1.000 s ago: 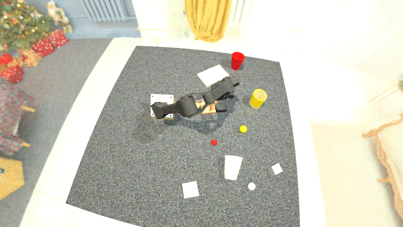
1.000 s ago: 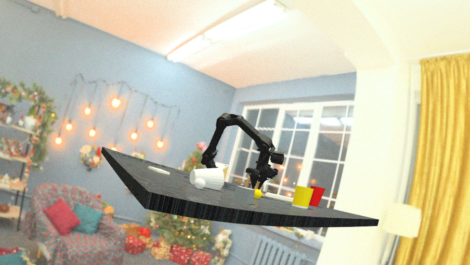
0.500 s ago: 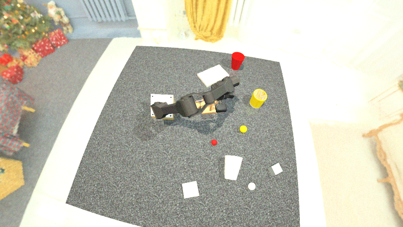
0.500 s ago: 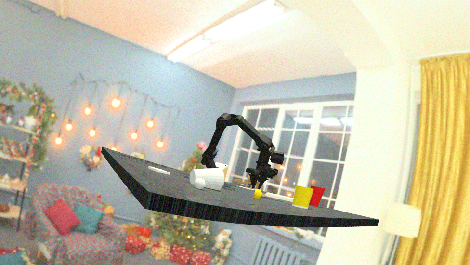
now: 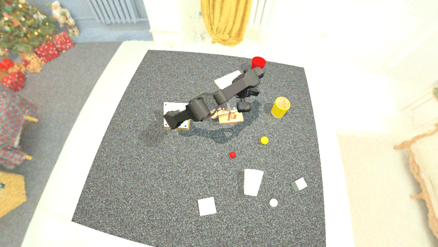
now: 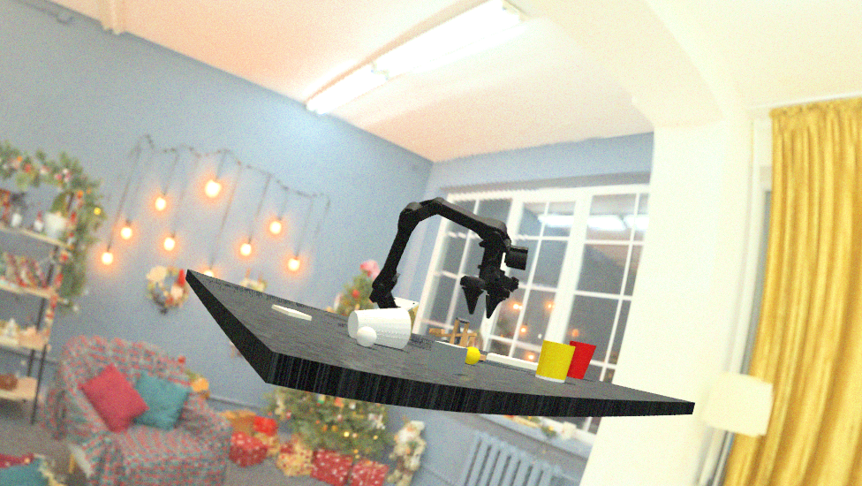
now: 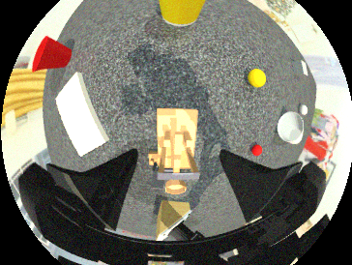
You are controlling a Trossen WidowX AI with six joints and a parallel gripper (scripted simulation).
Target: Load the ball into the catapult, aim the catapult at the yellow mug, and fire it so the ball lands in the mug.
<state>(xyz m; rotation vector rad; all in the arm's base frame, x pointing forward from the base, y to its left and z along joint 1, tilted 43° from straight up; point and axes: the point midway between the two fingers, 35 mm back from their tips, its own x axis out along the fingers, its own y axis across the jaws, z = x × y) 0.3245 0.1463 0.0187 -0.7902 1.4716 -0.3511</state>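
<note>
Gripper (image 6: 486,299) hangs wide open and empty above the wooden catapult (image 7: 176,137) on the worktop (image 5: 137,171). Beyond the catapult stands the yellow mug (image 5: 280,107). Yellow ball (image 5: 264,140) and red ball (image 5: 232,154) lie apart on the worktop.

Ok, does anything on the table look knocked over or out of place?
Yes: the white cup lies tipped on its side near the white ball, while the yellow mug and red cup stand upright. Nothing looks spilled.

Dark grey jointed arm (image 5: 226,91), seemingly matte.
</note>
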